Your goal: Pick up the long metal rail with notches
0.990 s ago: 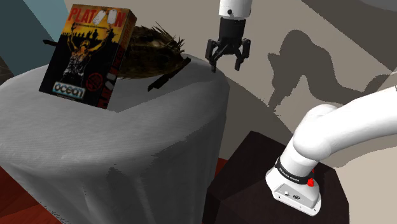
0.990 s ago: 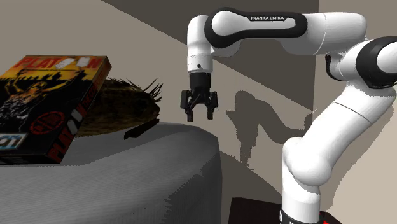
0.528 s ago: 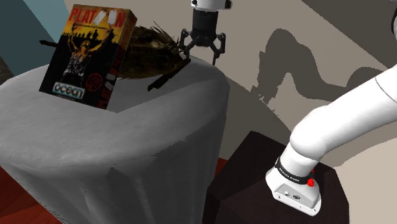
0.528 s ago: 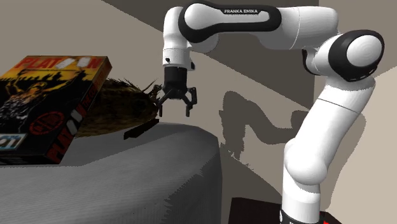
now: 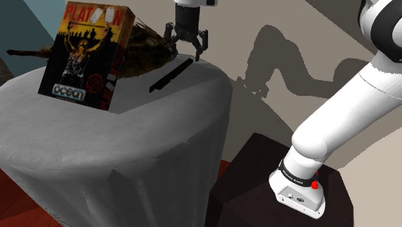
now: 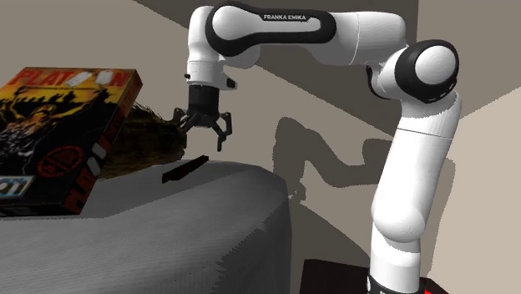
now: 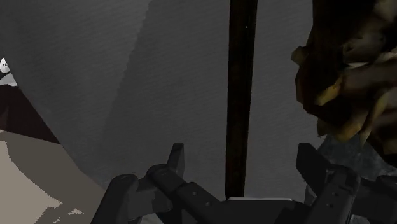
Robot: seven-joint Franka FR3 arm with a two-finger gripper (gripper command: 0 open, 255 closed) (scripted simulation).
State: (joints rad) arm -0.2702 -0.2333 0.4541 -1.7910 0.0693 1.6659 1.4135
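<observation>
Grey table (image 5: 129, 148), dark rail (image 5: 171, 75) flat; wrist view: fingers (image 7: 176, 162) wide, rail between them

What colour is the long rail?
The rail is black, clearest in the wrist view.

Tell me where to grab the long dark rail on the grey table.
Clamp the rail across its narrow width near mid-length, from straight above: it lies flat, long and thin. The open tool hangs over it; a brown spiky thing crowds one side.

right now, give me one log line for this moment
phase: pre-grasp | gripper: open, above end of rail | rail: flat on table, not held | nearby: box, brown spiky thing
</observation>
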